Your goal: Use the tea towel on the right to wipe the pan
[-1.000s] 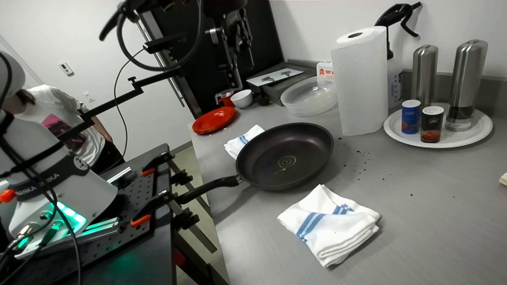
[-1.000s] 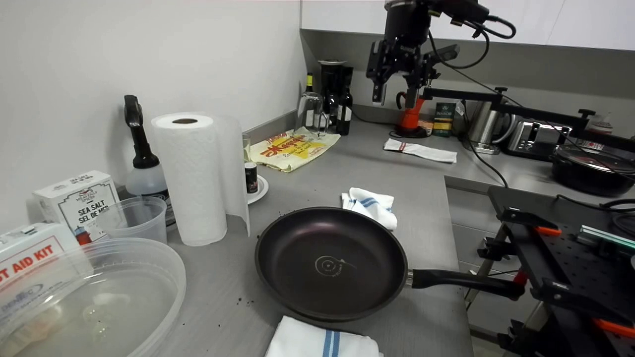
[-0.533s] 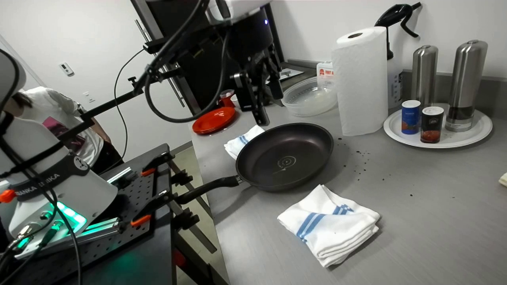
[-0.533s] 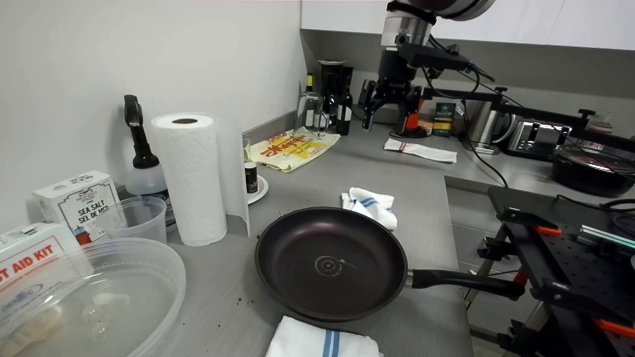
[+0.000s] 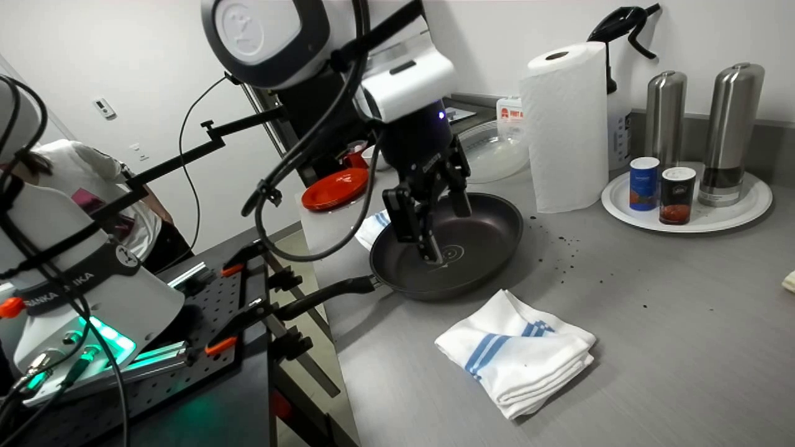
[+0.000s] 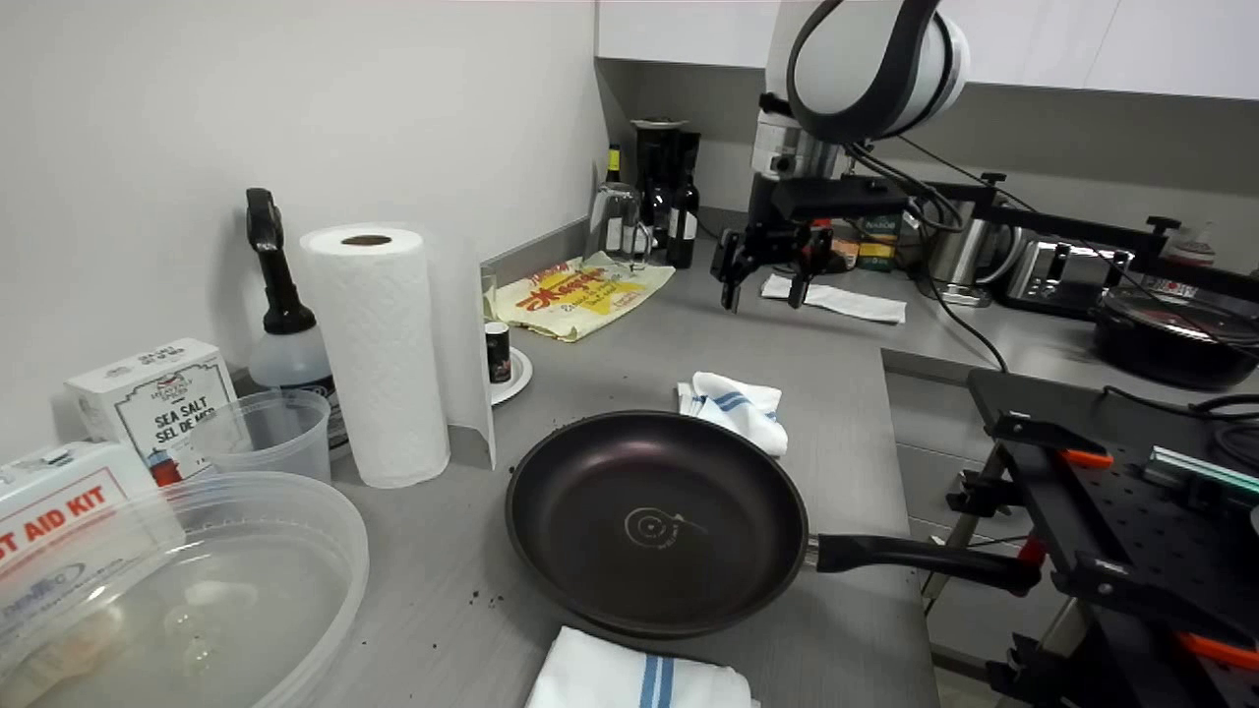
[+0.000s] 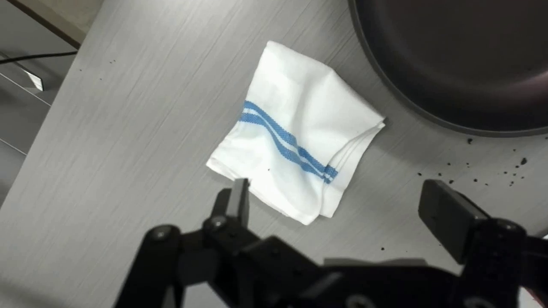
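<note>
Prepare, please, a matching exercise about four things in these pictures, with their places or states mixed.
Column 1
1. Round black frying pan
2. Folded white towel with blue stripes, in the wrist view
3. Small blue cylindrical container
4. Black two-fingered gripper

Column 2
A. On a round white plate
B. Open, holding nothing
C. Handle reaching past the edge of the gray counter
D. Lying on the counter, apart from the pan

Right pairs: 1-C, 2-D, 3-A, 4-B

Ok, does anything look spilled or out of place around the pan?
Yes: dark specks lie scattered on the counter beside the pan, perhaps spilled crumbs. Its handle also juts past the counter's edge, so it might get knocked.
</note>
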